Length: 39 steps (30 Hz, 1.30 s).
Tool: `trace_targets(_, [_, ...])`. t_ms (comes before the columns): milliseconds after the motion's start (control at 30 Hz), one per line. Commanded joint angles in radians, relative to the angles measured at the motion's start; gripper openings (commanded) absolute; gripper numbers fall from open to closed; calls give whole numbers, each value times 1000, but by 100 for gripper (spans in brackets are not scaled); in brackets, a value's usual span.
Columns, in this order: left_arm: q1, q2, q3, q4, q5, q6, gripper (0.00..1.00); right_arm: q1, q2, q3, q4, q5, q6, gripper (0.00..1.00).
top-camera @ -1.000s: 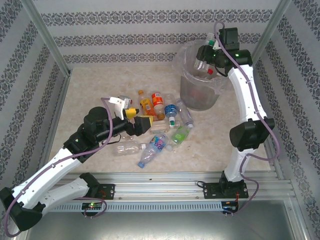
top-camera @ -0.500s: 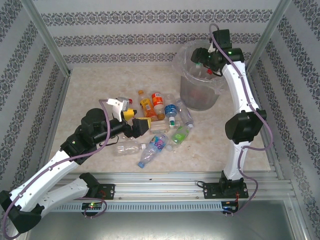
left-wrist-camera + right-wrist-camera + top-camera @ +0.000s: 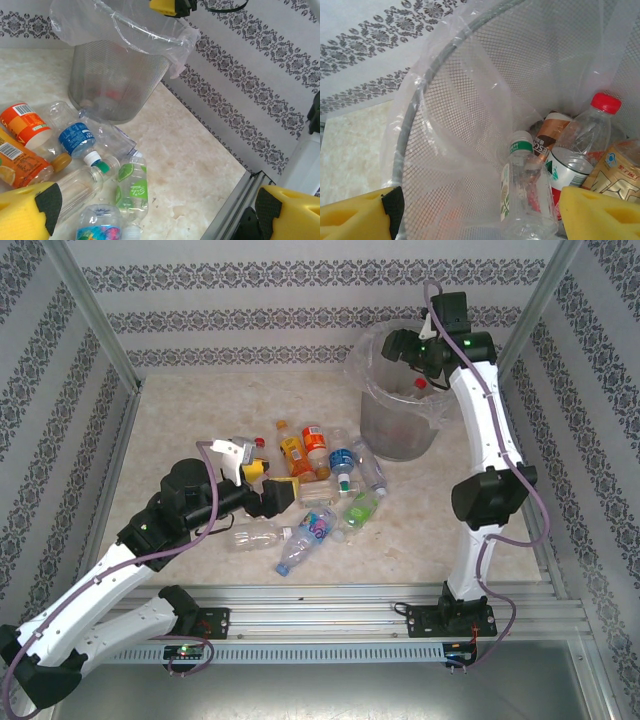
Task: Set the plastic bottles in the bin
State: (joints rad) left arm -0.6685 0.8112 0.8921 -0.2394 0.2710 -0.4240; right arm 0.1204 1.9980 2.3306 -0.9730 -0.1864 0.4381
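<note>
Between the right gripper's (image 3: 480,217) spread fingers (image 3: 355,217), holds nothing; hangs over the bin (image 3: 402,145), above bottles (image 3: 525,195) lying inside. Between the left gripper's (image 3: 157,207) fingers (image 3: 20,215), fully spread, grips nothing either; hovers high above loose bottles (image 3: 132,187) heaped on the table (image 3: 200,410) near the bin.
</note>
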Motion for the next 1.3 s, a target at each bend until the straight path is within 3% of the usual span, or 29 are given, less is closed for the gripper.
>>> trace_targets(0, [-14,-18,22,-43,-12,40,100,5,-119,-61,11,-40,-55,82])
trace_targets(300, [-14,1,78,-213,-5,131,100,14,-402,-347,77,-107,-114,82])
trace_targets(600, [-14,78,165,-490,-23,242,100,112,-707,-682,108,-181,-128,87])
trace_targets(833, [-14,177,239,-691,-68,299,100,161,-917,-914,130,-368,-93,96])
trace_targets(1000, [-14,240,256,-794,-132,298,98,168,-1017,-1029,112,-465,-70,98])
trace_targets(1267, [-14,394,257,-880,-215,238,96,169,-1109,-1156,116,-490,-46,98])
